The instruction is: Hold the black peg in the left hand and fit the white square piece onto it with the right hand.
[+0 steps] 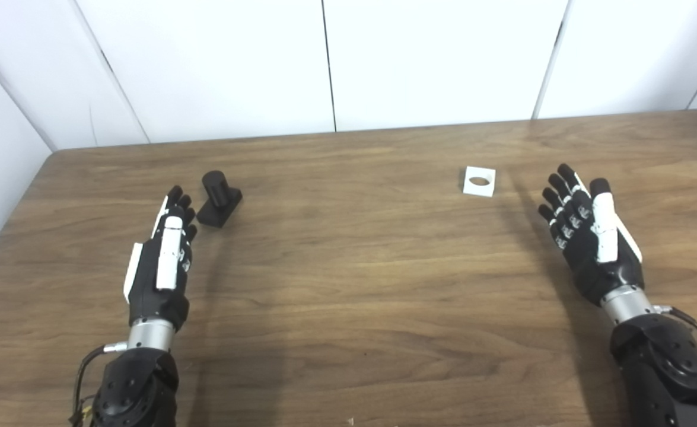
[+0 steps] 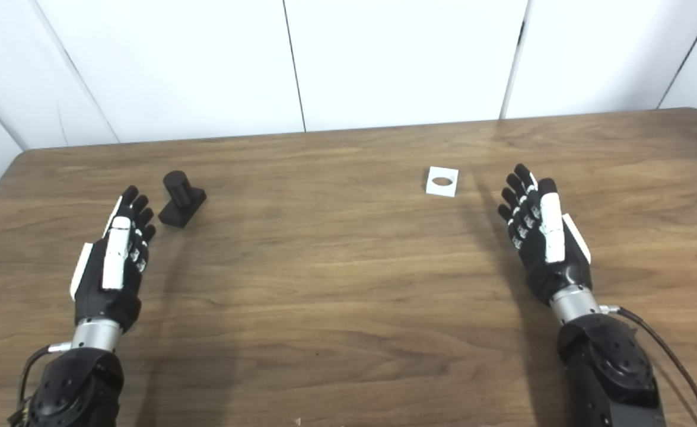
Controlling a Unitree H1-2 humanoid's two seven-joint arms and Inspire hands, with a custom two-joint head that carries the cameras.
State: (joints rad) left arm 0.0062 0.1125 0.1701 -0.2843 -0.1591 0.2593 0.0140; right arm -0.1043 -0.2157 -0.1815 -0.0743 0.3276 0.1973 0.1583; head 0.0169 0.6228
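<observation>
Black peg [image 1: 219, 197] near left hand [image 1: 164, 261], base partly shadowed.

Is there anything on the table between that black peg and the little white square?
Nothing: between the black peg and the white square piece lies only bare wooden table, plain in both eye views.

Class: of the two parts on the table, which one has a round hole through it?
The white square piece, lying flat near the right hand; the black peg is a solid post on a base.

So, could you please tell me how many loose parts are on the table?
2: the black peg sits far left, by the left hand; the white square piece lies far right, near the right hand.
</observation>
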